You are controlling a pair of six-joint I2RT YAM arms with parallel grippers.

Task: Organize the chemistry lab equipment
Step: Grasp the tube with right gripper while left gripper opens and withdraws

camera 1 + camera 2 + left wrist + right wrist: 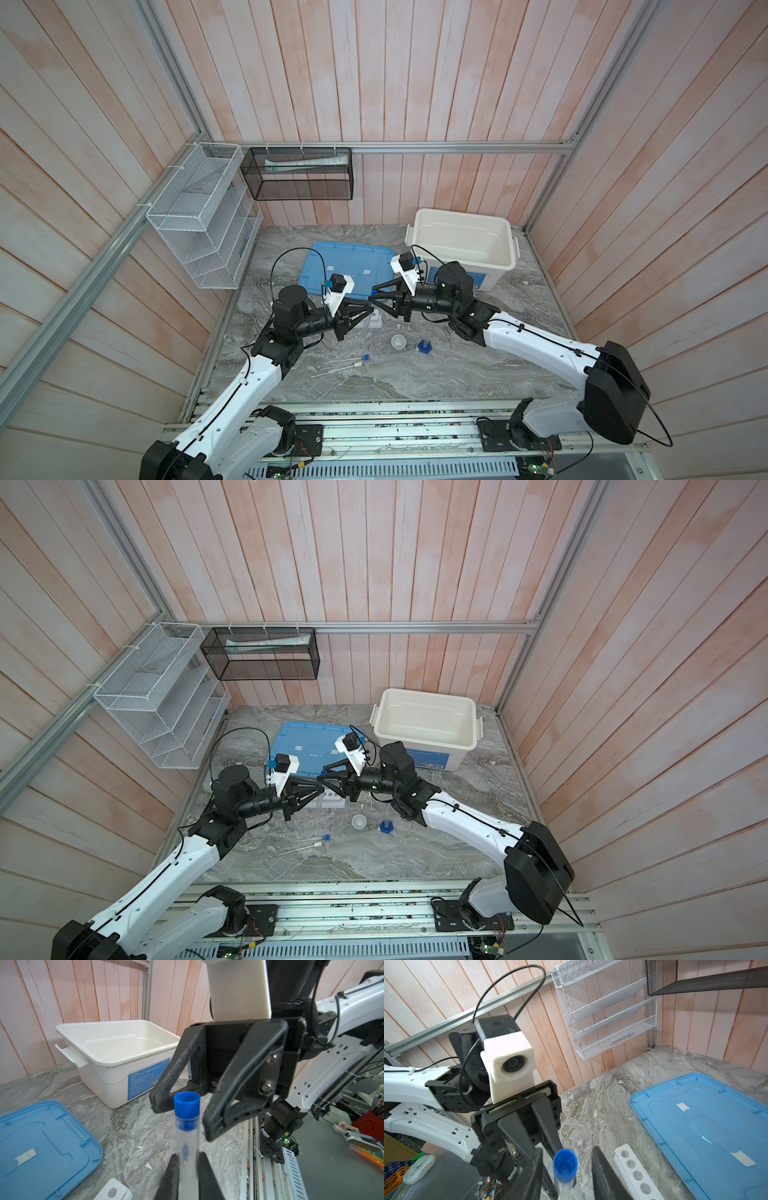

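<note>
Dish [398, 341] left of hexagonal-based piece [424, 347]

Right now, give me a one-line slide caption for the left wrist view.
Left gripper grips a blue-capped test tube while the open right gripper flanks its cap, white bin and blue lid beyond.

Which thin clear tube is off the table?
The blue-capped tube in the left claw; the other blue-capped tube and the white-capped tube lie flat.
</note>
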